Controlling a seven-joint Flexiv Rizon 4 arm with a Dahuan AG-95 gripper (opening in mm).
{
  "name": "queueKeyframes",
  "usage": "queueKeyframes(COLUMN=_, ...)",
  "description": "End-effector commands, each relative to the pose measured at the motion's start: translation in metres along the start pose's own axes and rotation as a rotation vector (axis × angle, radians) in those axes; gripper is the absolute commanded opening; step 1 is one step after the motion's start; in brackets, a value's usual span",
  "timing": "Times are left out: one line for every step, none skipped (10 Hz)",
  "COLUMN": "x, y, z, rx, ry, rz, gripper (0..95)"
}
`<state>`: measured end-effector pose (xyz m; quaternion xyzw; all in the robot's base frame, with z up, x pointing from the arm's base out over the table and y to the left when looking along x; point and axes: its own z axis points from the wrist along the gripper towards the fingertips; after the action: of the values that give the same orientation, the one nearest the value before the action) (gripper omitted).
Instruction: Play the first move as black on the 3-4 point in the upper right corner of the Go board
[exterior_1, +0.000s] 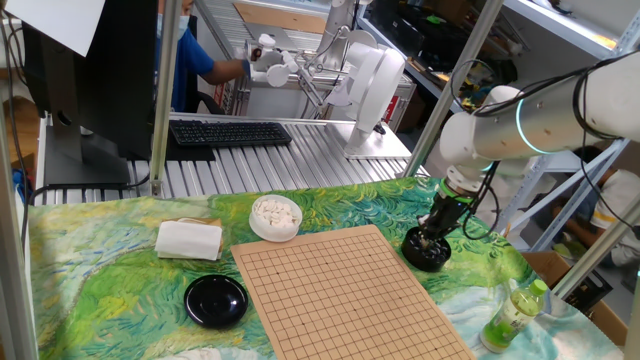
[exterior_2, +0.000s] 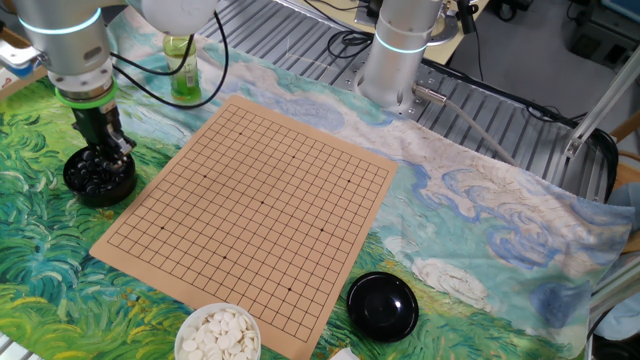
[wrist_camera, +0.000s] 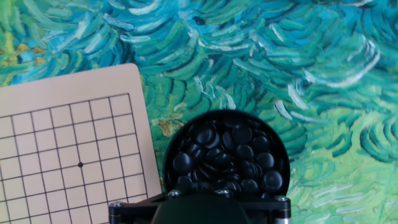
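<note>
Gripper (exterior_2: 103, 158) down inside bowl of black stones (exterior_2: 99, 178), jaws closed — presumably pinching one stone, unseen. Go board (exterior_2: 255, 205) bare — first move pending.

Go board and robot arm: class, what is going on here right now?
The arm's gripper points down into the bowl of black stones beside the Go board, shut among them; whether it has a stone is hidden. The board holds no stones yet. The white stones sit untouched in their bowl.

White-and-grey jointed arm (exterior_1: 560, 120) entering from 3 o'clock in one fixed view, wrist vertical; black two-finger gripper (exterior_1: 428, 238) pointing straight down, jaws closed.
</note>
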<state>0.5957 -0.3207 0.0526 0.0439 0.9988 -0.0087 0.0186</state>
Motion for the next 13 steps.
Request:
queueKeyframes(x=-0.0015, y=-0.0005, z=0.0022, rx=-0.004, ry=0.002, rz=0.011, gripper=38.0)
queueKeyframes(x=-0.0015, y=-0.0005, z=0.0023, rx=-0.007, ry=0.003, rz=0.013, gripper=38.0)
queueKeyframes(x=-0.0015, y=-0.0005, z=0.0028, rx=-0.007, ry=0.003, rz=0.012, gripper=38.0)
queueKeyframes(x=-0.0014, y=-0.0005, z=0.0046, rx=-0.009, ry=0.003, rz=0.012, gripper=38.0)
queueKeyframes(x=-0.0013, y=-0.0005, z=0.0065, rx=-0.010, ry=0.003, rz=0.010, gripper=19.0)
queueKeyframes(x=-0.0012, y=-0.0004, z=0.0077, rx=-0.012, ry=0.003, rz=0.008, gripper=19.0)
queueKeyframes(x=-0.0012, y=-0.0004, z=0.0080, rx=-0.013, ry=0.003, rz=0.007, gripper=19.0)
queueKeyframes(x=-0.0012, y=-0.0005, z=0.0081, rx=-0.013, ry=0.004, rz=0.005, gripper=19.0)
queueKeyframes(x=-0.0012, y=-0.0005, z=0.0081, rx=-0.013, ry=0.003, rz=0.006, gripper=19.0)
queueKeyframes(x=-0.0012, y=-0.0004, z=0.0084, rx=-0.013, ry=0.003, rz=0.007, gripper=19.0)
queueKeyframes(x=-0.0012, y=-0.0004, z=0.0087, rx=-0.013, ry=0.003, rz=0.007, gripper=19.0)
queueKeyframes(x=-0.0011, y=-0.0004, z=0.0088, rx=-0.013, ry=0.003, rz=0.007, gripper=19.0)
queueKeyframes(x=-0.0011, y=-0.0004, z=0.0090, rx=-0.014, ry=0.003, rz=0.007, gripper=19.0)
